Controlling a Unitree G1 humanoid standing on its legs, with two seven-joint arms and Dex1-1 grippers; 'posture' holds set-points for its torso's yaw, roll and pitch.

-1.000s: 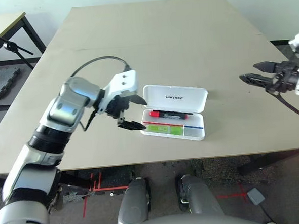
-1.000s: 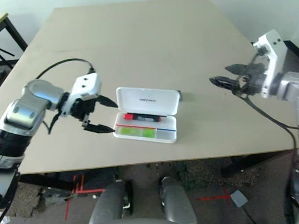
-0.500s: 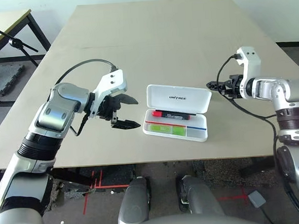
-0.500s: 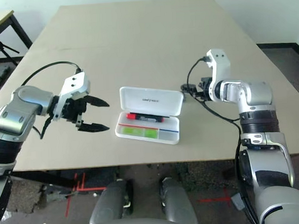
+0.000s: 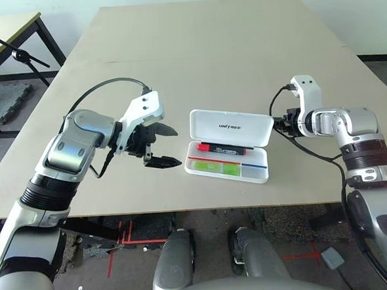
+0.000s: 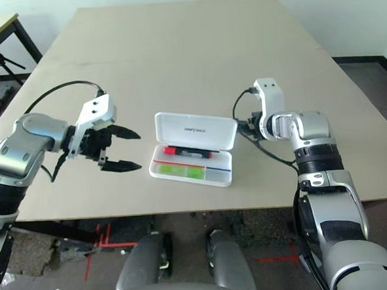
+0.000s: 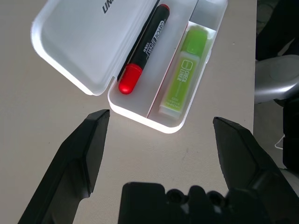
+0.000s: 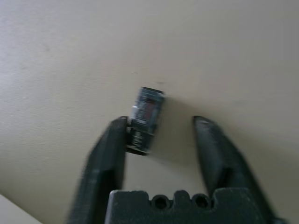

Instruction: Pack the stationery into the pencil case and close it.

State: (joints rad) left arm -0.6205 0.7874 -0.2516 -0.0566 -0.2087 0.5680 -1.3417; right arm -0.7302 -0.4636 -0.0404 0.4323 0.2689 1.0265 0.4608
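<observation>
- Beige matte table [image 5: 214,58] carries the white hard-plastic pencil case [image 5: 228,146], hinged lid raised.
- Inside the case: red-capped black marker [image 7: 145,49] beside the blocky lime-green highlighter [image 7: 184,70].
- Left gripper [image 7: 161,130] gapes wide, empty, just beside the case.
- Right gripper [image 8: 161,133], spread apart, straddles the tiny black block [image 8: 145,119] on the table beyond the case.

Both arms: silver-grey metal shells, black joint bands at elbow and forearm. White housing block at each wrist, small dark screws on the faces. Black cable loops off each white block back to the forearm. left gripper [image 5: 162,145] and right gripper [image 8: 161,140]: two matte black tapered fingers each, black base with small round holes.
</observation>
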